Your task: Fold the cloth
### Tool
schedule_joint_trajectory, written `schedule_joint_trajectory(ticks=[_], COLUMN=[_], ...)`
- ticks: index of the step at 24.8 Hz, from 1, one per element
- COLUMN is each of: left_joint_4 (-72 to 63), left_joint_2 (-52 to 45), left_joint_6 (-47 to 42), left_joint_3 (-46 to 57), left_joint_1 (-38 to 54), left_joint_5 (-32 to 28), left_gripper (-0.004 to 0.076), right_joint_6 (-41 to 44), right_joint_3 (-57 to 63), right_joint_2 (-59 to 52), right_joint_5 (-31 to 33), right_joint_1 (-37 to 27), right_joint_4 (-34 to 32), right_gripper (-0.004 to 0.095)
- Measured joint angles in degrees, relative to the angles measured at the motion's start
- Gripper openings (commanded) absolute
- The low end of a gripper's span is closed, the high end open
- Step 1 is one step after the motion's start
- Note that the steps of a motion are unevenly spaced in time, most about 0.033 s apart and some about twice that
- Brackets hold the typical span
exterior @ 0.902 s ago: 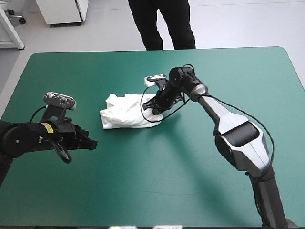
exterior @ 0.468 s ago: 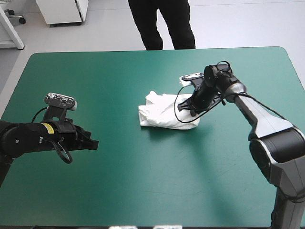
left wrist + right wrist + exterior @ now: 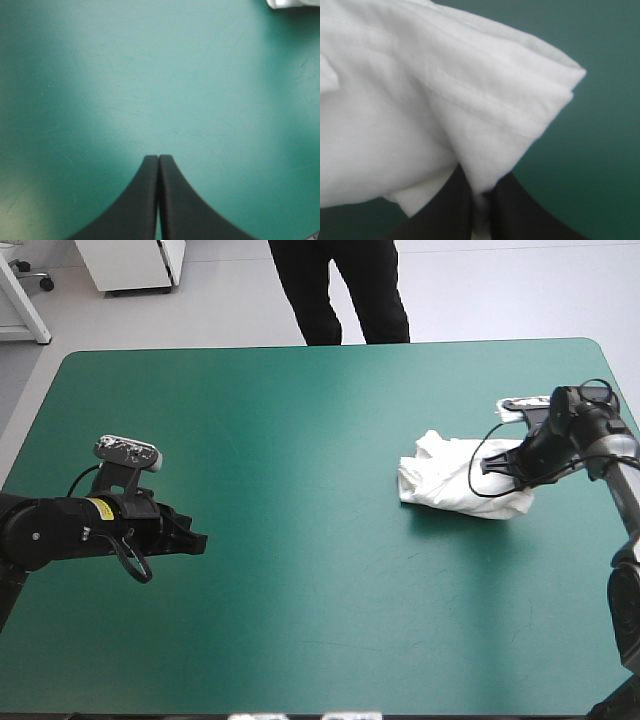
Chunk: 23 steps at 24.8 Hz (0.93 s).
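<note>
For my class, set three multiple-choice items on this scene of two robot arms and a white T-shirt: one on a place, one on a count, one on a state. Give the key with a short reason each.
1. Where on the teal-green-covered table does the white, short-sleeved, bundled T-shirt lie?
A. by the left edge
B. at the middle of the near edge
C. toward the right edge

2. How many black-fingered grippers touch the T-shirt?
A. none
B. one
C. two

3. How does the left gripper stand?
A. shut on nothing
B. wide open
C. shut on the T-shirt

Key: 1 C, the high view shows the bundle toward the right edge. 2 B, only the right gripper pinches cloth. 3 A, its fingers meet in one arch over bare cover.
</note>
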Motion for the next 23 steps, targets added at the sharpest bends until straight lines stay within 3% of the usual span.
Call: schedule_joint_trajectory(ticks=[10, 15, 23], left_joint_4=[-0.04, -0.04, -0.04], left_joint_2=[0.00, 0.00, 0.00], left_joint_6=[0.00, 0.26, 0.84], left_joint_3=[0.00, 0.00, 0.00], left_joint_1=[0.00, 0.00, 0.00], left_joint_5=[-0.33, -0.38, -1.19], left_gripper=[-0.0009, -0.0009, -0.0009], right_joint_6=[1.93, 5.98, 8.49], right_joint_3=[6.97, 7.06, 7.06], right_joint_2=[-2.81, -2.94, -2.94], right_joint_5=[-2.62, -2.69, -1.67], right_joint_1=[-17.69, -21.24, -21.24], right_joint_4=[-5.63, -8.81, -10.12], right_gripper=[-0.0017, 0.0001, 0.0512])
